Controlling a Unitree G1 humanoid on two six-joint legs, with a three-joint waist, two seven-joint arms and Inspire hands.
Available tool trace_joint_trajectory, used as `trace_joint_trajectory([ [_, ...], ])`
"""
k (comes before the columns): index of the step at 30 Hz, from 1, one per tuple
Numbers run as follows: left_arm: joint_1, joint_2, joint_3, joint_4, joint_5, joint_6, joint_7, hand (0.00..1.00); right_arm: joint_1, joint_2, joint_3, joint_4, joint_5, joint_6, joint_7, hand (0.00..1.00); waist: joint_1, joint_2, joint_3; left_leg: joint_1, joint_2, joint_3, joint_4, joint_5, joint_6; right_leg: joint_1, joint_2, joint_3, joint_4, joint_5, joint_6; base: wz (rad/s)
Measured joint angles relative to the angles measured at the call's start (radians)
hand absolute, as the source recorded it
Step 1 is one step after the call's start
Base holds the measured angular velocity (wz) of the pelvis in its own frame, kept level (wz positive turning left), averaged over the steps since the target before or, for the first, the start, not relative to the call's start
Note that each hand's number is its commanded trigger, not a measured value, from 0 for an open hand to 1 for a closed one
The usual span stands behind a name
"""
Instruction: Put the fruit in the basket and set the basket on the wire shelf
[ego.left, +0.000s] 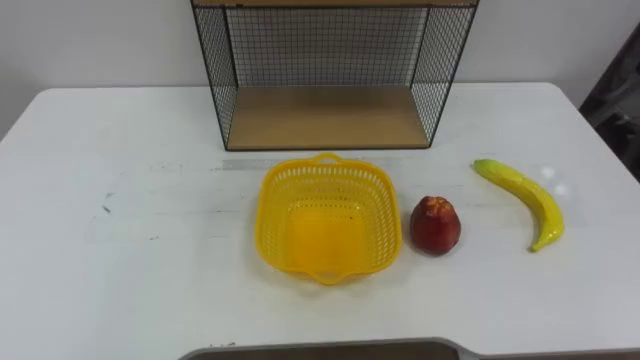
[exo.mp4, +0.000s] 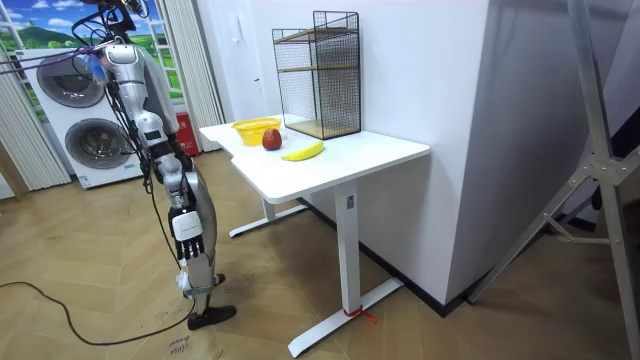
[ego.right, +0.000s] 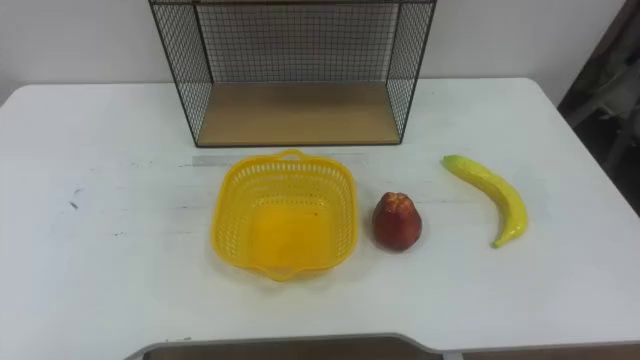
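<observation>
An empty yellow basket (ego.left: 325, 225) sits on the white table (ego.left: 130, 260), just in front of the wire shelf (ego.left: 325, 118). The shelf has black mesh sides and a bare wooden bottom board. A red fruit (ego.left: 435, 224) stands right beside the basket's right rim. Farther right lies a yellow banana (ego.left: 525, 197), apart from both. In the room view I stand at the table's long front side, facing it. My right hand (exo.mp4: 168, 168) hangs low by my side, away from the tabletop.
The shelf stands against the white wall at the table's back edge. Bare tabletop stretches to the left of the basket and in front of it. In the room view, washing machines (exo.mp4: 95, 150) stand behind me on the wooden floor.
</observation>
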Motion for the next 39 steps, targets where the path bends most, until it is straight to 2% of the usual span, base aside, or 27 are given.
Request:
trace_joint_trajectory([
  [3,0.002,0.000,0.000,-0.005,0.000,0.000,0.000,0.00,0.000,0.000,0.000,0.000,0.000,0.015,0.000,0.00,0.000,0.000,0.0000,0.000,0.000,0.000,-0.001,0.000,0.000,0.000,0.000,-0.001,-0.001,0.000,0.000,0.00],
  [8,0.004,0.000,-0.001,-0.006,-0.006,0.000,0.000,0.00,-0.002,0.000,0.000,-0.004,0.001,0.013,0.000,0.00,0.000,-0.002,0.0006,0.001,0.000,0.000,-0.001,0.000,0.000,0.002,0.000,0.000,-0.002,0.000,0.000,0.00],
  [10,0.012,-0.001,0.000,-0.008,-0.038,0.000,0.000,0.00,-0.001,0.000,0.000,-0.004,0.033,0.013,-0.001,0.00,0.001,-0.002,0.0009,0.003,0.000,0.001,0.001,0.000,0.000,0.005,0.000,-0.001,-0.002,0.000,0.000,0.00],
  [18,0.020,-0.006,0.002,-0.021,-0.040,0.000,0.000,0.00,0.002,0.000,0.000,-0.003,0.108,0.014,-0.003,0.00,0.003,-0.001,0.0018,0.012,0.000,0.000,0.000,0.000,0.000,0.012,0.000,-0.001,-0.001,-0.003,0.000,0.00],
  [23,0.020,-0.007,0.032,-0.020,-0.040,-0.003,0.000,0.00,0.008,0.001,-0.050,0.001,0.210,0.013,-0.035,0.00,0.000,-0.001,0.0020,0.012,0.000,-0.001,0.002,0.000,0.000,0.012,0.000,-0.002,-0.002,-0.005,0.000,0.00],
  [26,0.022,-0.007,0.050,-0.023,-0.039,-0.001,0.000,0.00,0.019,0.001,-0.085,0.006,0.287,0.013,-0.072,0.00,-0.001,0.000,0.0022,0.011,0.000,-0.002,-0.001,0.000,0.000,0.011,0.000,-0.001,-0.003,-0.005,0.000,0.00],
  [29,0.045,-0.008,0.063,-0.046,-0.043,-0.001,0.004,0.00,0.045,0.002,-0.105,0.004,0.431,0.014,-0.119,0.00,-0.001,-0.001,0.0023,0.017,0.001,0.001,-0.005,0.000,0.000,0.016,0.001,0.000,-0.001,-0.005,0.000,-0.01],
  [31,0.059,-0.011,0.085,-0.059,-0.064,-0.004,0.025,0.00,0.066,0.005,-0.148,0.001,0.513,0.014,-0.160,0.00,-0.003,0.000,0.0030,0.016,0.001,0.002,-0.007,0.000,0.000,0.015,0.003,0.005,-0.001,-0.005,0.000,-0.05],
  [35,0.070,-0.012,0.133,-0.055,-0.101,-0.016,0.041,0.00,0.090,0.010,-0.210,0.010,0.657,0.014,-0.200,0.00,-0.021,0.001,0.0040,0.018,0.001,0.001,-0.014,0.000,0.000,0.018,0.003,0.005,-0.001,-0.005,0.000,0.00],
  [39,0.082,-0.013,0.180,-0.056,-0.120,-0.023,0.049,0.00,0.109,0.019,-0.298,0.033,0.861,0.013,-0.248,0.00,-0.047,-0.003,0.0065,0.022,0.001,0.002,-0.014,0.000,0.000,0.016,0.004,0.009,-0.002,-0.005,0.000,0.00],
])
